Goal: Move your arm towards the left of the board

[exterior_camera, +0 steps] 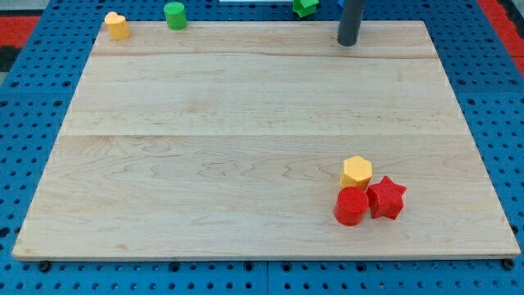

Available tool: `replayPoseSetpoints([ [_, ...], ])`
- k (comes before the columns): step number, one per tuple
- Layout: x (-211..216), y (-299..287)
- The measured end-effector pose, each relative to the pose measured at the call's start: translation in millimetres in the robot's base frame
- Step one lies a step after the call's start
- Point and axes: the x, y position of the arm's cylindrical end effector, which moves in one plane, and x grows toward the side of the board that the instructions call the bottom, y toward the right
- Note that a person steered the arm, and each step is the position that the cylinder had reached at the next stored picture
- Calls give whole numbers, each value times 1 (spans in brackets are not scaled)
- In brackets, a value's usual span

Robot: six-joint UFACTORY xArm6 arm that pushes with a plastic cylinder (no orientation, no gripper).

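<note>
My tip point(348, 43) is resting at the far edge of the wooden board point(246, 156), toward the view's top and right of the board's centre. The rod is a plain dark shaft with nothing that opens or closes, and it is touching no block and holding nothing.

Relative to the board, a yellow heart-shaped block point(117, 25) is sitting at its top left corner, and a green cylinder point(174, 15) is standing just to the view's right of that, at the top edge. A second green block point(305, 6) is lying beyond the top edge, left of the rod and partly cut off by the frame, so its shape cannot be told.

Near the board's bottom right corner, three blocks are sitting clustered and touching: a yellow hexagonal block point(356, 171) uppermost, a red cylinder point(351, 206) below it, and a red star point(386, 197) on the view's right of the cylinder. My tip is standing well apart from this cluster.

The board is lying on a blue perforated table point(33, 106).
</note>
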Motion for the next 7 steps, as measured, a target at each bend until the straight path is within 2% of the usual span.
replayPoseSetpoints([
  [2,0,37],
  [4,-24,116],
  [5,-8,114],
  [7,42,59],
])
